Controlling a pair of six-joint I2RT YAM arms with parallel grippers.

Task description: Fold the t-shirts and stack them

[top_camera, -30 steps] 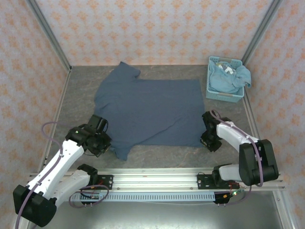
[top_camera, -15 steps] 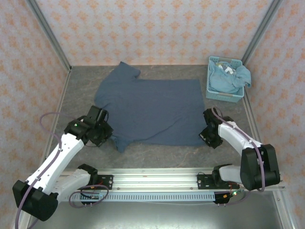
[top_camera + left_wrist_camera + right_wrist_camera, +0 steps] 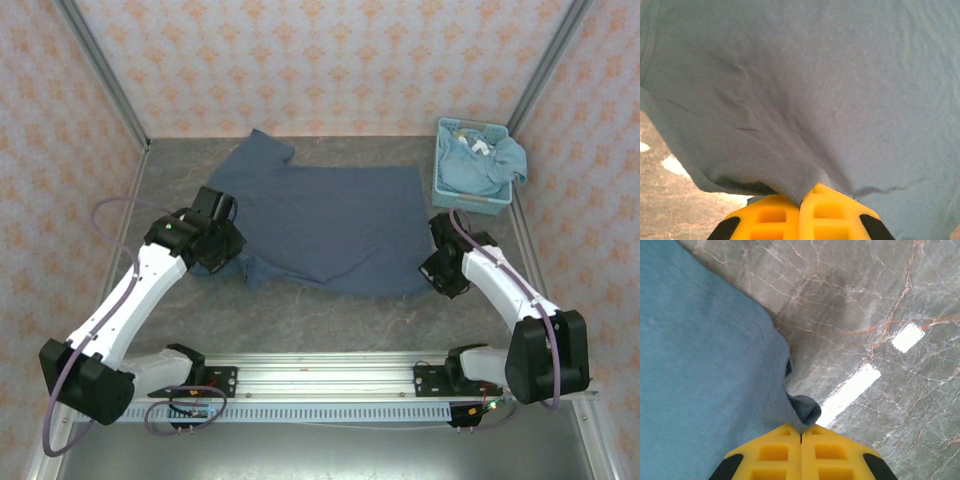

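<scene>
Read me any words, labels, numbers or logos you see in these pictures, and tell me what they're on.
None can be read. The dark t-shirt is plain where it shows. A small white patch among the lighter shirts in the basket is too small to make out.

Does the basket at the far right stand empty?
No, the basket holds crumpled lighter blue t-shirts that spill over its rim.

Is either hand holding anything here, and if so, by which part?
Both hold the dark blue t-shirt: the left hand pinches its near-left edge, the right hand its near-right corner.
</scene>
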